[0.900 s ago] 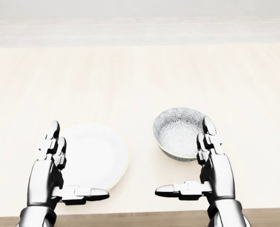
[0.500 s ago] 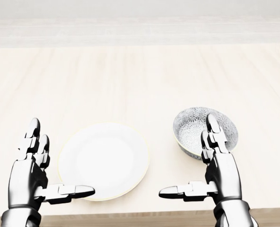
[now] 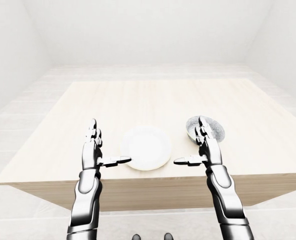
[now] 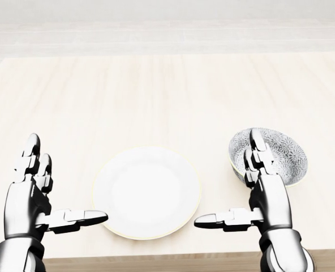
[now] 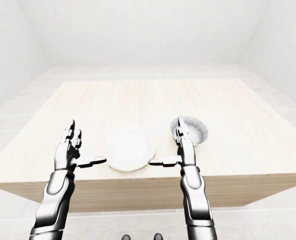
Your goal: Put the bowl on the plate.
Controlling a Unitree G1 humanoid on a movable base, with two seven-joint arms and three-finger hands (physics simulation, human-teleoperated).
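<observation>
Grey patterned ceramic bowl (image 4: 283, 150) sits about midway between the back and bottom edges of the pale wooden worktop (image 4: 156, 96), head view, right of the round white plate (image 4: 146, 191), apart. My right hand (image 4: 269, 201), spread wide, overlaps the bowl; left hand (image 4: 26, 207) wide, empty.

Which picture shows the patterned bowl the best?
The head view. There the bowl is big and close, so its patterned inside is clear, though the right hand covers its left part. The two eye views show it small and far off on the table, with the pattern hard to see.
</observation>
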